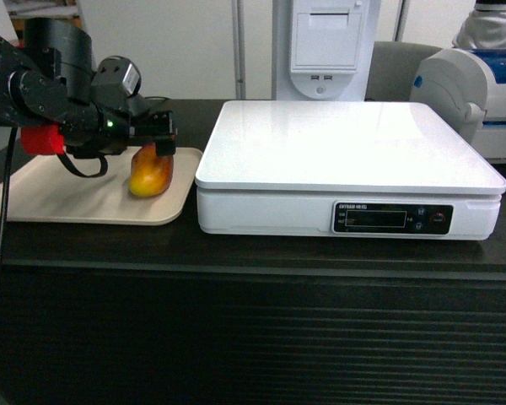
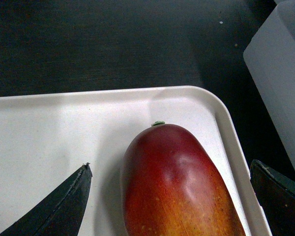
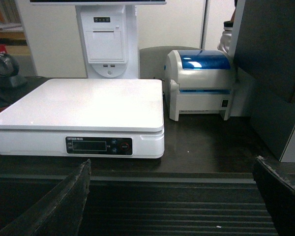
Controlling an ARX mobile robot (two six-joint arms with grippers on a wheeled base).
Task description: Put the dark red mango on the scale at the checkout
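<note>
Ribbed dark checkout (image 1: 253,337), white scale (image 1: 346,169), beige tray (image 1: 34,198), left fingers (image 2: 64,206) released around mango (image 2: 177,187)

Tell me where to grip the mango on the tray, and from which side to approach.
Grip the dark red mango across its narrow middle, coming from above with the left gripper. It lies lengthwise on the tray, stem end pointing away, so its rounded flanks face the open fingers on either side.

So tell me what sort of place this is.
Likely a shop checkout: a white weighing scale sits on a dark ribbed counter, with a receipt-printer kiosk and a label printer behind it.
</note>
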